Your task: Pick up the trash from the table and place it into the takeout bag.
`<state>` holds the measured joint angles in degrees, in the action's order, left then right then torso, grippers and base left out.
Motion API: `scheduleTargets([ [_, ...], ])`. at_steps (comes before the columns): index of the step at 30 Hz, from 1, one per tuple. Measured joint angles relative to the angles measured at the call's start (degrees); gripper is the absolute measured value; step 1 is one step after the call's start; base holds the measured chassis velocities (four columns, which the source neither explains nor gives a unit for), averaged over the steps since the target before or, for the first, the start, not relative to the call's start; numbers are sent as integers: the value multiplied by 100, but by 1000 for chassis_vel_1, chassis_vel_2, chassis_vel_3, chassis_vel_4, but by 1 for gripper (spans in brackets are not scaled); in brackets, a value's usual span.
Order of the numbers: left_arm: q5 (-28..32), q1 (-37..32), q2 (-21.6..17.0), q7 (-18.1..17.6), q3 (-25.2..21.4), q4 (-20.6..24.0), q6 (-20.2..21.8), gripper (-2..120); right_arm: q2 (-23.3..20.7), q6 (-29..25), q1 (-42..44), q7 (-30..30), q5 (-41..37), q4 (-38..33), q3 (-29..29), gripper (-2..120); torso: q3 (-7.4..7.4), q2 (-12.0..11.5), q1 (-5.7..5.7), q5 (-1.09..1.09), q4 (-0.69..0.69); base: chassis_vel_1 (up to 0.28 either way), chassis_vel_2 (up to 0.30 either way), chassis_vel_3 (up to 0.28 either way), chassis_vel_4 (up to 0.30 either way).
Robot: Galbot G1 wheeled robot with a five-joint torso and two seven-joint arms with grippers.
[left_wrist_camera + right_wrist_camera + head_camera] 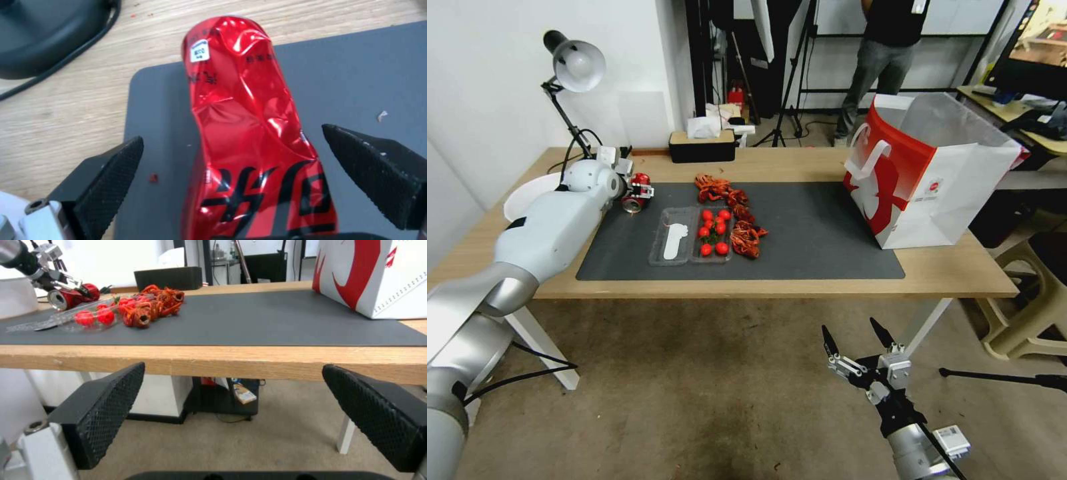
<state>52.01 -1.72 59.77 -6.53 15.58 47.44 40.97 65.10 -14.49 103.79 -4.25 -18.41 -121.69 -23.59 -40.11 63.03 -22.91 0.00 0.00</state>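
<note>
Crushed red can (pixel 249 133), dented, black lettering, between spread jaws

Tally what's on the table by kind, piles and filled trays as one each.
Crushed red can: 1
Tray of tomatoes: 1
Pile of red crayfish shells: 1
Paper bag: 1
Desk lamp: 1
Tissue box: 1
White bowl: 1
Total: 7

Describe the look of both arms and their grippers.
Left arm: smooth pale grey-white shells with silver metal joints. Right arm: silver wrist, black links, small white box. Each gripper, left gripper and right gripper, has two black, pointed fingers with cross-hatched pads.
</note>
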Motion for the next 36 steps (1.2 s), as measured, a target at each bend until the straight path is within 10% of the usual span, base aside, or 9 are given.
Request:
scheduleTargets([
  [22,57,-65,-104,-96,46,319,57,46,4,9,9,-9,-1,-36,-8,100,0,0,-1,4,0,0,0,0,0],
  [36,895,449,-173,-71,451,2493,-342,46,28,48,1,-18,19,-80,2,100,0,0,-1,-2,2,0,0,0,0],
])
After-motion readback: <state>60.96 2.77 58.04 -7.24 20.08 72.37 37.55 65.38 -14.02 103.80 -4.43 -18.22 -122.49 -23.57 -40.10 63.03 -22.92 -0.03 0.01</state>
